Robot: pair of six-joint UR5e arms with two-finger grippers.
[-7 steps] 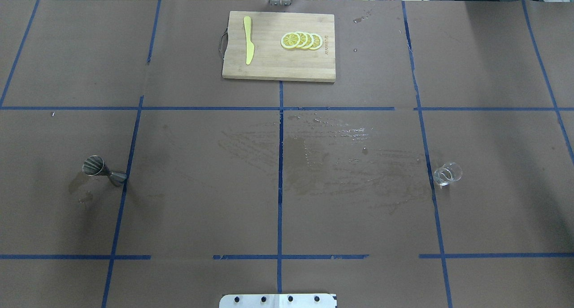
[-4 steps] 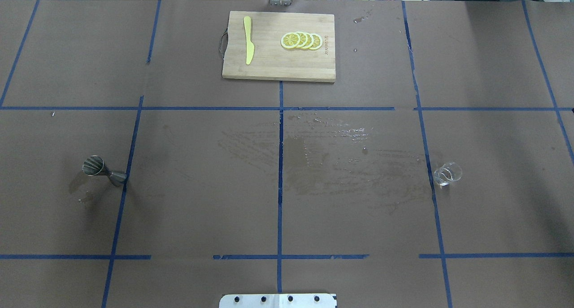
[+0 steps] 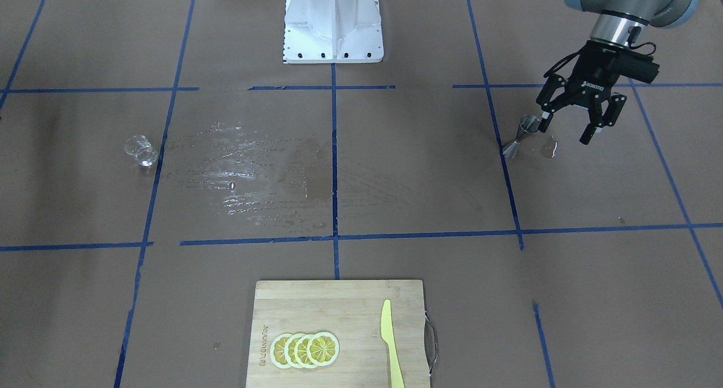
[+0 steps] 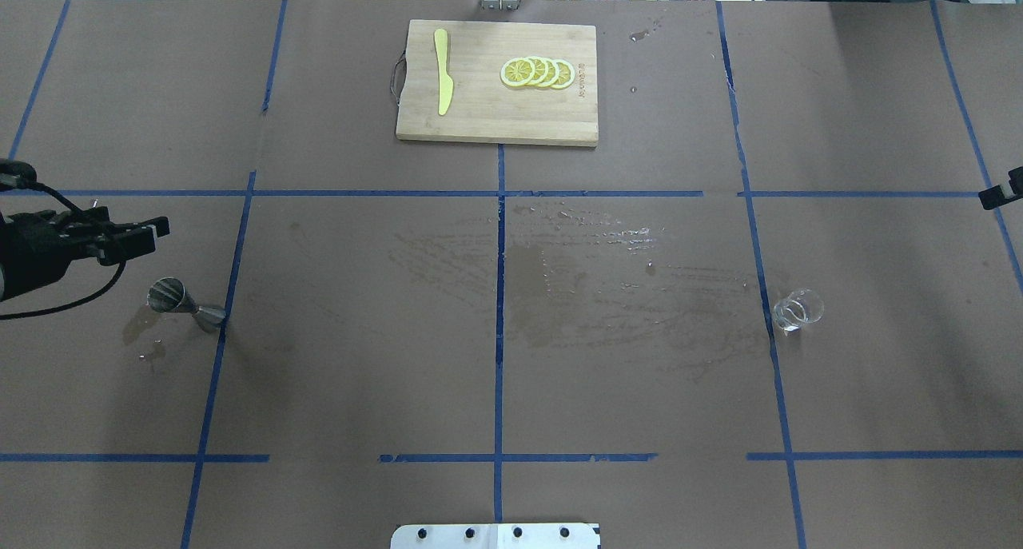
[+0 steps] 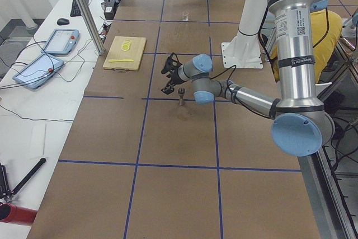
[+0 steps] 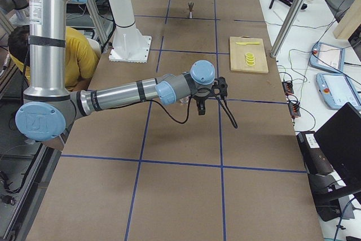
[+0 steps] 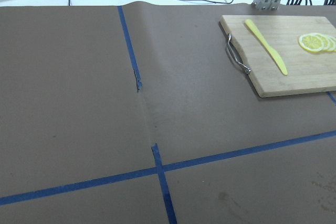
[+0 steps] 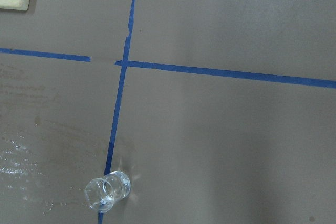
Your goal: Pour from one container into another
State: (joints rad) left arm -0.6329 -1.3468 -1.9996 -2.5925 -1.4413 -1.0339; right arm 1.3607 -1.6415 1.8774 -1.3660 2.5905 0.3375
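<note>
Brown paper point(image 3: 395, 168) covers the table, and a wide wet patch point(image 3: 248, 173) lies on it near the middle; I take this patch as the mark for all places. Well apart from the wet patch, toward the robot's left side, the steel jigger point(image 3: 522, 133) stands upright with its foot on a blue tape line point(image 3: 508, 173). A small puddle point(image 3: 549, 148) shines just beside the jigger, on its side away from the patch. The left gripper point(image 3: 565, 133) hangs near the jigger, farther from the patch than the jigger is. Its two fingers point(image 3: 588, 135) are spread wide and nothing is between them. In the front-facing view one finger lies across the jigger's rim, but in the overhead view the gripper and the jigger are apart. At the other edge of the wet patch, toward the robot's right side, the clear glass tumbler point(image 4: 797, 309) stands upright, just beside the patch. The right gripper point(image 6: 207, 97) is near the tumbler, on its side away from the patch. Its fingers are apart. Beyond the wet patch, on the side away from the robot's base point(image 3: 333, 21), lies a wooden cutting board point(image 3: 350, 297). It carries a row of lemon slices point(image 3: 305, 349) and a yellow knife point(image 3: 391, 343).
</note>
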